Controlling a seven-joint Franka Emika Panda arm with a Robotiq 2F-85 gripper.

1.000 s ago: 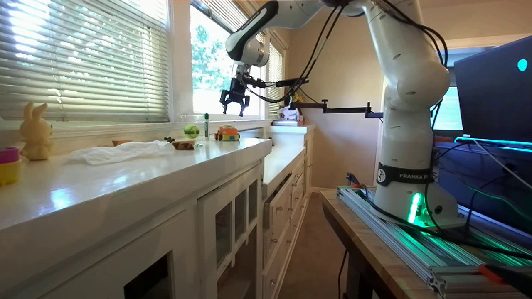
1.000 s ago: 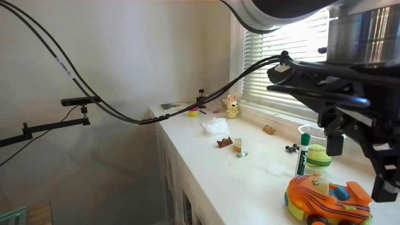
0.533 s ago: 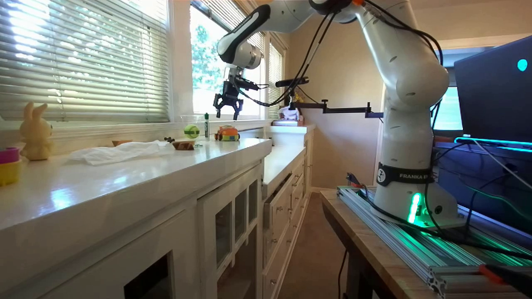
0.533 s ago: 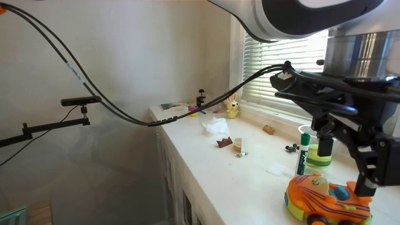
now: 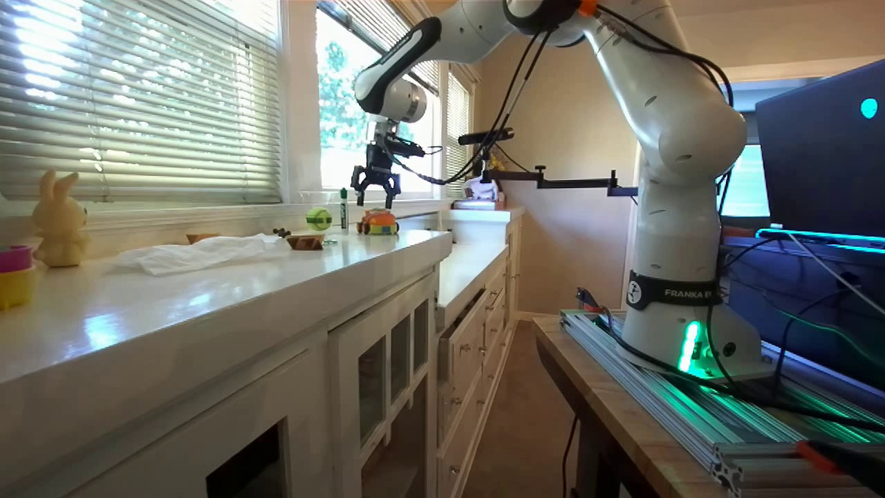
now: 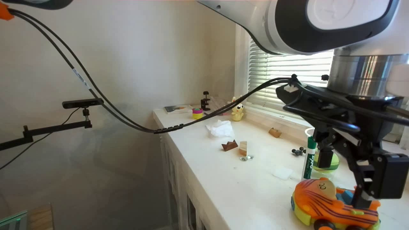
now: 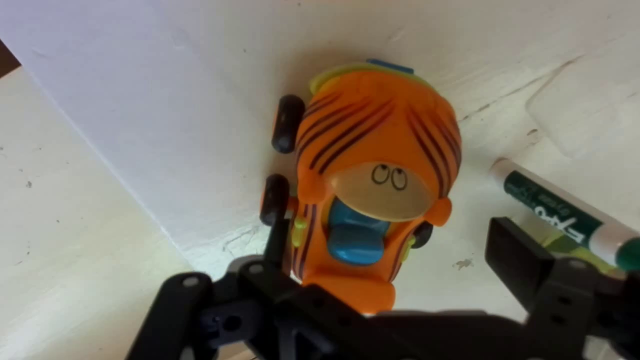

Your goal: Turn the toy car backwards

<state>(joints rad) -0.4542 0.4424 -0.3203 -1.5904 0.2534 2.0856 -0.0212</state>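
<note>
Apparently the turn is not yet begun: the hand (image 6: 343, 180), spread wide and gripping nothing, hangs just above the car (image 7: 372, 185) on the worktop (image 6: 252, 188); grasping, turning and releasing seem left.

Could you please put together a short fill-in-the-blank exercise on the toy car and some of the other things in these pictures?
1. The toy car has a seat coloured ____.
2. With its fingers spread apart, the gripper is not shut but ____.
3. In an exterior view, the marker has a cap coloured ____.
4. The long-eared yellow figure has the shape of a ____.

Missing words: blue; open; green; rabbit.
</note>
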